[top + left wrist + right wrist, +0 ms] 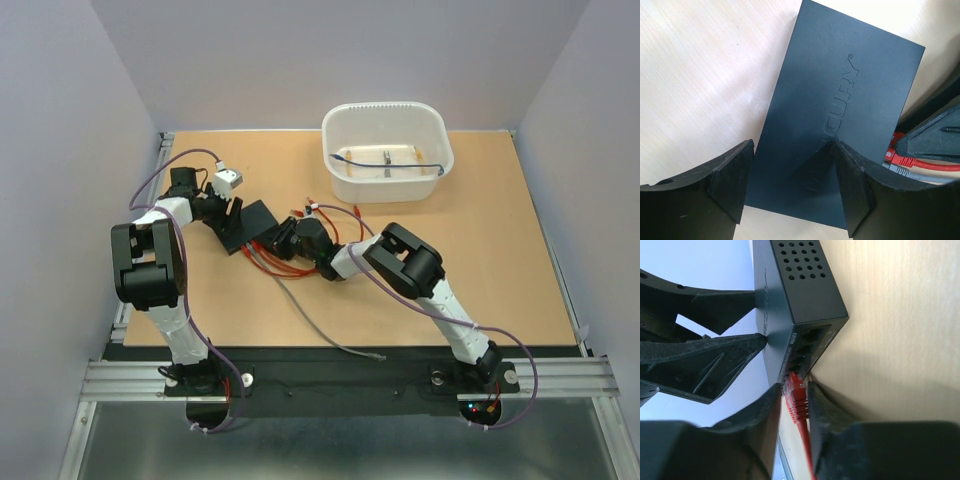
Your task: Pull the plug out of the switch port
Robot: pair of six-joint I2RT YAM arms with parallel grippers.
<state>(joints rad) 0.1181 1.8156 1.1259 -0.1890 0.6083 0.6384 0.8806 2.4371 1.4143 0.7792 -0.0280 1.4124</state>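
The switch (pixel 258 222) is a flat matte-black box lying left of the table's centre. In the left wrist view the switch (pixel 840 75) fills the middle. My left gripper (pixel 795 150) is open, its fingertips (pixel 840 150) resting on the switch's top face; it also shows in the top view (pixel 235 215). In the right wrist view the switch (pixel 800 290) shows its port row. A red plug (pixel 797 400) sits at a port. My right gripper (pixel 795 390) is closing on this plug, one finger on each side, and shows in the top view (pixel 282 240).
Several red cables (pixel 285 265) loop beside the switch and a grey cable (pixel 320 330) trails toward the front edge. A grey plug (pixel 900 171) sits next to the red one. A white plastic tub (pixel 385 108) stands at the back right.
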